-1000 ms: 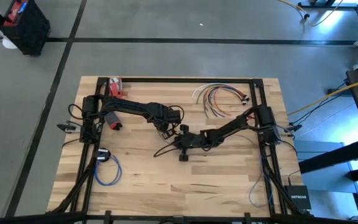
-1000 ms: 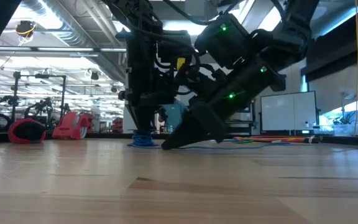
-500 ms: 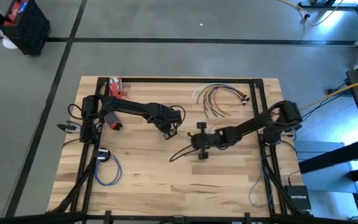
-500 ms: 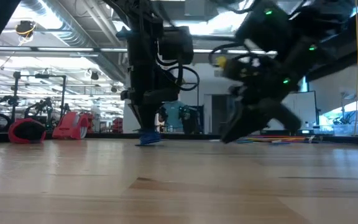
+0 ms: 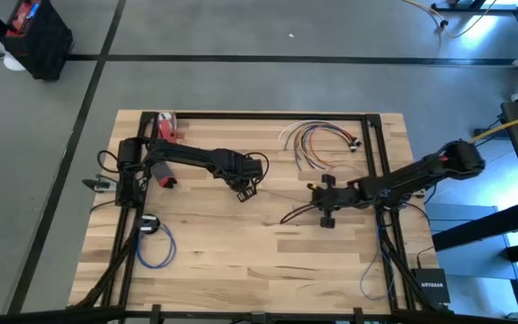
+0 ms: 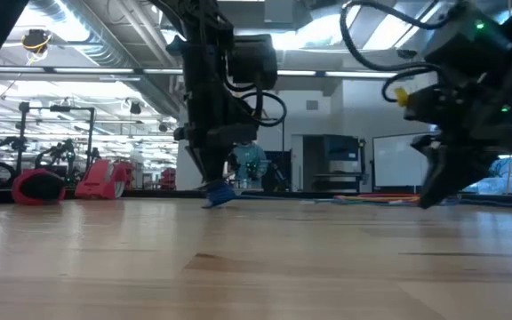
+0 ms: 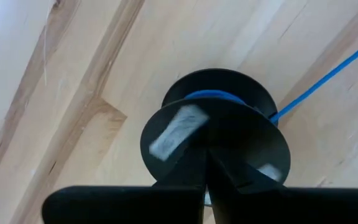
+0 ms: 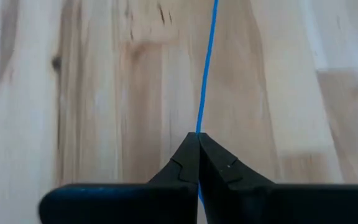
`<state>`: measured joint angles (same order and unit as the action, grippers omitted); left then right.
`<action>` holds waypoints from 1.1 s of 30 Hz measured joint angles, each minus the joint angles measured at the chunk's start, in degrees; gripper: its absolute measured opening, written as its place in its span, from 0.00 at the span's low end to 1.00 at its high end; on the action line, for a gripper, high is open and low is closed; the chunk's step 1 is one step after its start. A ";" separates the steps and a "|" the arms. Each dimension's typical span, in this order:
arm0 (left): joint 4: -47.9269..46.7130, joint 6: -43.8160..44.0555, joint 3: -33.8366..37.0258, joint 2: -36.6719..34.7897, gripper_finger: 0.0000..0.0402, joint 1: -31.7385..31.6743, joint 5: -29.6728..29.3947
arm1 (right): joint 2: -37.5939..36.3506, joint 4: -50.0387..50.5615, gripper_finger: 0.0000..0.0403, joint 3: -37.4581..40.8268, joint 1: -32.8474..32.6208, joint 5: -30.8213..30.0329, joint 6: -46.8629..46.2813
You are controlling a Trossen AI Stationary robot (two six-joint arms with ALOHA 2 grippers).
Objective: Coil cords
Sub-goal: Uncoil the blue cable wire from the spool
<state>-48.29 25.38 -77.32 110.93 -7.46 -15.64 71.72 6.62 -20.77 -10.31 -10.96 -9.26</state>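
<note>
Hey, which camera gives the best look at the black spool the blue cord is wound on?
The left wrist view: the black spool fills it, blue cord leading off, left gripper shut above it. The high view hides it under the arm, the low view shows only a blue bit, the right wrist view none.

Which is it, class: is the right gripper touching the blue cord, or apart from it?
Touching. In the right wrist view the right gripper has its fingers closed together, with the blue cord running straight out from between their tips.
</note>
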 joint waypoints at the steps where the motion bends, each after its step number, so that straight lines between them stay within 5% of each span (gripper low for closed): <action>1: 0.10 -0.02 0.00 0.00 0.00 0.00 0.01 | -1.08 1.84 0.01 0.11 -0.52 -0.06 -0.95; 9: -2.42 1.46 -0.02 0.00 0.00 -0.02 -2.38 | -6.34 6.98 0.01 0.00 -7.21 -0.42 -4.37; 14: -6.91 1.97 0.59 0.37 0.00 -0.33 -5.83 | -6.69 12.29 0.01 0.13 -11.02 7.13 -7.47; 18: -6.81 2.51 0.46 0.04 0.00 -0.11 -7.58 | -6.62 13.84 0.01 0.19 -14.51 4.22 -10.30; 33: -4.36 -1.61 -3.50 -1.52 0.00 2.30 -6.38 | -6.58 -4.03 0.01 0.21 -15.21 -2.34 -8.14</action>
<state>-52.65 23.77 -80.82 109.42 -5.16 -22.01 65.14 2.59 -20.56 -25.52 -13.30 -17.40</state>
